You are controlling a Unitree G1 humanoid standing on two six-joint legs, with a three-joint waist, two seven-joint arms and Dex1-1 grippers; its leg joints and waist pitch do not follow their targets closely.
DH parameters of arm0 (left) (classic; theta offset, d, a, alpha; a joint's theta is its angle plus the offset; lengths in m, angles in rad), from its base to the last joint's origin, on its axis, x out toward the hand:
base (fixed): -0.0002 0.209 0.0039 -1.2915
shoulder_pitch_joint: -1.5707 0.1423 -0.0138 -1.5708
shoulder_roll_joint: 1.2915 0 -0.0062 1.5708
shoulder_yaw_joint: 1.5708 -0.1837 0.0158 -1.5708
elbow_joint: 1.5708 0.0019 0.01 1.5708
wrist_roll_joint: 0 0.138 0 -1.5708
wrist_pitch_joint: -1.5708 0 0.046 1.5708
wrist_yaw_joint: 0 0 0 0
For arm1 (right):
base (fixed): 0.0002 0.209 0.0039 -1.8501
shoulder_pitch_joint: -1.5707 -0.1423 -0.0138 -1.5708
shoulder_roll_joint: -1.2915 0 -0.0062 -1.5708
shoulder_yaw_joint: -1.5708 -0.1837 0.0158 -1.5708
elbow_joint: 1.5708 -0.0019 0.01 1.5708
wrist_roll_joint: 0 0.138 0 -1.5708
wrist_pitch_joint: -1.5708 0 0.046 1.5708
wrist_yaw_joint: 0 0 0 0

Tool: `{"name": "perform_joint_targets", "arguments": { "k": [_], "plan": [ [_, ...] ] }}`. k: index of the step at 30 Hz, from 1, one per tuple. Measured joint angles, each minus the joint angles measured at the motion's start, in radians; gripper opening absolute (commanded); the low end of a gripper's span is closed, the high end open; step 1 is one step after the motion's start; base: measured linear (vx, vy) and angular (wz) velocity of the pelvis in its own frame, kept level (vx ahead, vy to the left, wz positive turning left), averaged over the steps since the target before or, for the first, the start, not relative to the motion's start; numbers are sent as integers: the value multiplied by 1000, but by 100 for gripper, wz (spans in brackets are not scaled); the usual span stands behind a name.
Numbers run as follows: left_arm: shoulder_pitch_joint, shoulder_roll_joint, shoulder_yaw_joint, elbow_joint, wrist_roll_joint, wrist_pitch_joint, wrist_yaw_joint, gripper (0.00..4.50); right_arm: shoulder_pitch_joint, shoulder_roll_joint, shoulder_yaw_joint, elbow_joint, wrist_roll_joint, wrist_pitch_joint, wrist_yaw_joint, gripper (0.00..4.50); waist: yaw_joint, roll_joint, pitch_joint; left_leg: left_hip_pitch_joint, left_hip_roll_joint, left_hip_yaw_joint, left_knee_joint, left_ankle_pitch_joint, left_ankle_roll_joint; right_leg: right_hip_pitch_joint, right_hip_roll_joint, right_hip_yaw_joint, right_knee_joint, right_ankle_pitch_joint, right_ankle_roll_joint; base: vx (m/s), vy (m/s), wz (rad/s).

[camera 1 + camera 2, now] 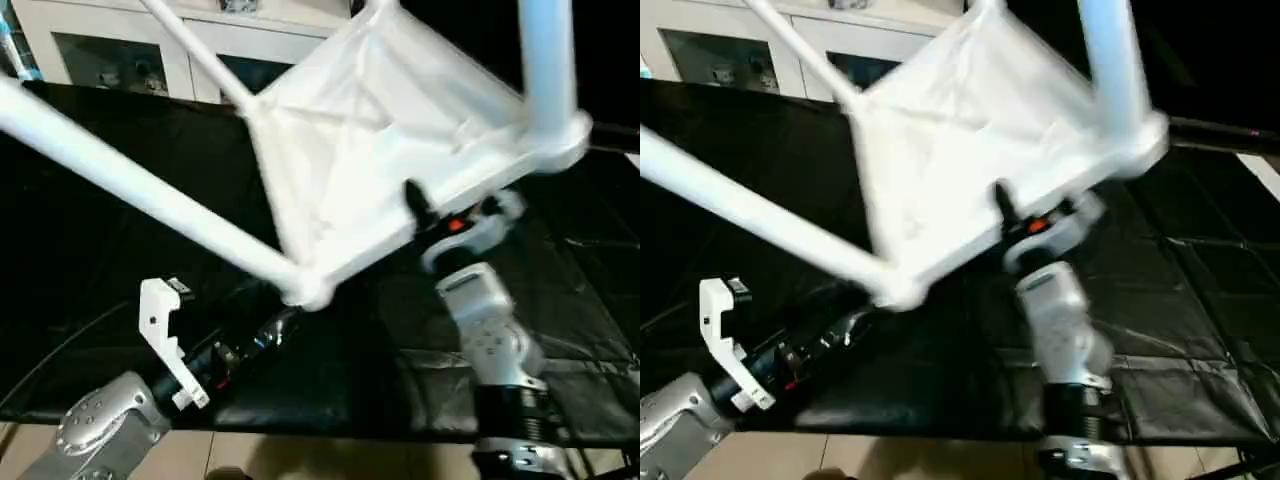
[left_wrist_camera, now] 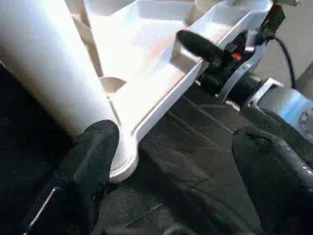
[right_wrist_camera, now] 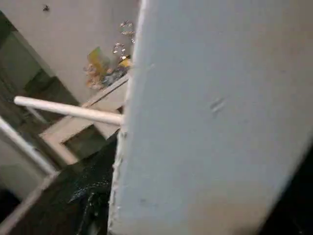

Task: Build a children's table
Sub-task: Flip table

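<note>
The tabletop (image 1: 380,150) is held tilted above a black-covered table (image 1: 120,300), its ribbed underside turned toward the head camera and its near corner lowest. Three legs are seen fitted in corner sockets: one leg (image 1: 130,190) runs from the near corner out to the left, a second (image 1: 195,50) rises from the far left corner, and a third (image 1: 545,60) stands up from the right corner. The right gripper (image 1: 425,215) is clamped on the tabletop's near rim, one black finger (image 2: 198,45) hooked over the rim's inner side; in the right wrist view the flat white top face (image 3: 220,122) is seen very close. The left gripper (image 2: 181,176) is seen just below the near corner socket, its fingers (image 2: 93,161) spread wide apart and empty, one finger right beside the socket, though contact cannot be told. A white cabinet (image 1: 110,50) with glass doors stands behind the table.
</note>
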Motion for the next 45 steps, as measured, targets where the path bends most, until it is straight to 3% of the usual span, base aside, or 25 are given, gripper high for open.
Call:
{"name": "perform_joint_targets", "arguments": {
  "k": [3, 7, 13, 18, 30, 32, 39, 45],
  "plan": [
    [-41, 14, -5, -17, 0, 6, -1, 450, -1, -45, 28, -55, -74, 0, -41, 198, -4, 6, -3, 1, 0, 0, 0, 1, -1, 1, 0, 0, 0, 1, 1, 0, 0, 0],
    [-68, 30, -16, -27, -18, 15, -12, 450, -2, -101, 64, -122, -186, 2, -99, 198, -9, 7, -4, 2, 1, 0, 0, 3, -4, 1, 1, 0, 0, 1, 3, 0, 0, 0],
    [-94, 56, -26, -27, -14, 21, -16, 450, -3, -135, 104, -176, -281, 35, -167, 198, -12, 7, -4, 2, 1, 0, 0, 4, -6, 1, 1, 1, 0, 2, 3, 0, 0, 0],
    [-132, 56, -53, -25, -6, 27, -10, 450, -25, -184, 174, -207, -383, 84, -195, 197, -12, 8, -4, 2, 1, 0, 0, 4, -7, 1, 1, 1, 1, 3, 4, 0, 0, 0],
    [-223, 105, -69, -22, 49, 36, 8, 450, -100, -236, 226, -195, -454, 194, -195, 191, -13, 5, -4, 1, 1, 1, 1, 7, -6, 0, 1, 1, 1, 5, 3, 0, 0, 0],
    [-282, 148, -81, -22, 92, 35, 12, 450, -124, -236, 231, -175, -458, 209, -195, 247, -14, 4, -4, 1, 2, 1, 1, 8, -7, -2, 1, 1, 3, 6, 3, 0, 0, 0],
    [-479, 221, -84, -21, 244, -42, 32, 450, -123, -235, 262, -151, -517, 221, -204, 305, -16, -8, -8, 1, 2, 1, 2, 9, -8, -2, 1, 1, 5, 6, 3, 0, 0, 0],
    [-627, 246, -78, -3, 349, -158, 51, 450, -37, -211, 280, -105, -533, 188, -205, 305, -11, -10, -8, -1, 2, 0, 3, 9, -8, -3, 1, 1, 5, 7, 2, 0, 0, 0]
  ]
}}
